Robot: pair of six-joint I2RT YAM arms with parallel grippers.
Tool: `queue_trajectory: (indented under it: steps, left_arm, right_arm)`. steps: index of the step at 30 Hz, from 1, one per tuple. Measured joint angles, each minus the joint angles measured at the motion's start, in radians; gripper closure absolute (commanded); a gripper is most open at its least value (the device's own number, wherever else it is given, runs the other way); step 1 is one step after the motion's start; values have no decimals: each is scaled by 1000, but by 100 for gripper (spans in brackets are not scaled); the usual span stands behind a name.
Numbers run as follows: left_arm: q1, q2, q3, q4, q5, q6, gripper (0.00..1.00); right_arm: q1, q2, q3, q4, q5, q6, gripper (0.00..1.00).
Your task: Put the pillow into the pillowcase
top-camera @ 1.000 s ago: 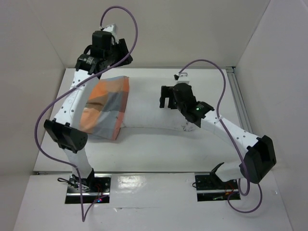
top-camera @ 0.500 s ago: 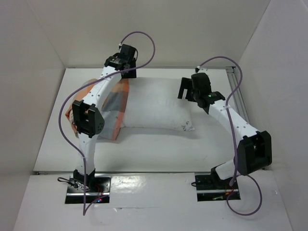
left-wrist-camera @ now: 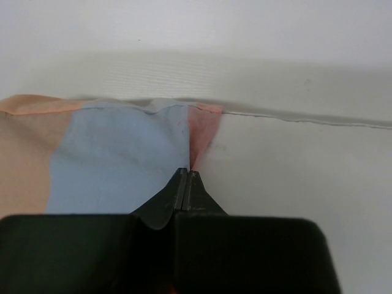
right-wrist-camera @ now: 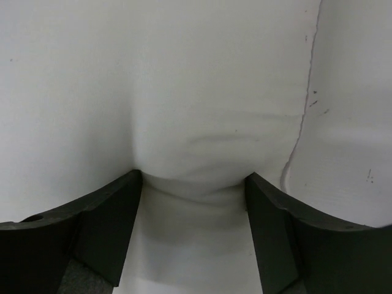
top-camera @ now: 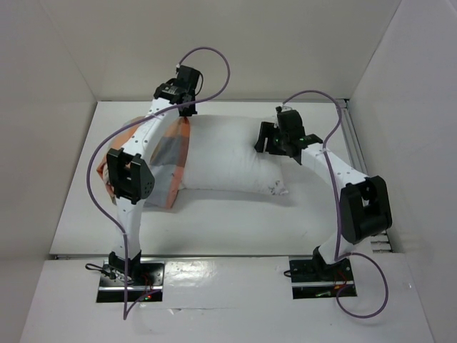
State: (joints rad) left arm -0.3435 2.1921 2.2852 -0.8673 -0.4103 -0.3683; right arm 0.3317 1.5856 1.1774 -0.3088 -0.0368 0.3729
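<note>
The white pillow (top-camera: 228,153) lies across the middle of the table, its left end inside the checked pillowcase (top-camera: 173,148). My left gripper (top-camera: 187,114) sits at the far corner of the case's mouth. In the left wrist view the left gripper (left-wrist-camera: 185,171) is shut on a pinched fold of the pillowcase (left-wrist-camera: 116,159), with the pillow (left-wrist-camera: 294,171) to the right of it. My right gripper (top-camera: 265,139) presses into the pillow's right part. In the right wrist view the right gripper (right-wrist-camera: 194,177) has a bulge of the pillow (right-wrist-camera: 196,92) between its open fingers, which touch it.
White walls close in the table (top-camera: 214,221) at the back and both sides. A metal rail (top-camera: 355,150) runs along the right edge. Purple cables loop above both arms. My left arm's links lie over the pillowcase's left part.
My left gripper dropped to the pillowcase's far corner and shut on its edge. My right gripper dropped onto the pillow, its jaws narrowing on it.
</note>
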Motion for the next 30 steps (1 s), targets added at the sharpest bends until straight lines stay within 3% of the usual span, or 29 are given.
queue_trajectory:
  steps: [2, 6, 14, 20, 22, 26, 30]
  left_arm:
    - [0, -8, -4, 3, 31, 1, 100]
    - [10, -66, -57, 37, 156, 3, 100]
    - [21, -181, -109, 85, 388, -4, 100]
    - [11, -183, -109, 92, 459, -5, 100]
    - [4, -183, -109, 94, 470, -5, 100]
    - [-21, -182, -109, 93, 478, -5, 100]
    - [-74, -163, -87, 78, 480, 0, 100]
  right_arm:
    - [-1, 3, -1, 9, -11, 1, 32]
    - [-1, 5, -7, 20, -16, 6, 0]
    - [-16, -42, -22, -16, 113, 18, 0]
    - [-102, -90, -79, -1, 16, 30, 1]
    - [-104, -66, -85, 26, -53, 28, 13]
    - [-100, -20, -124, 135, -196, 45, 100]
    - [-71, -17, -112, 177, -233, 55, 100]
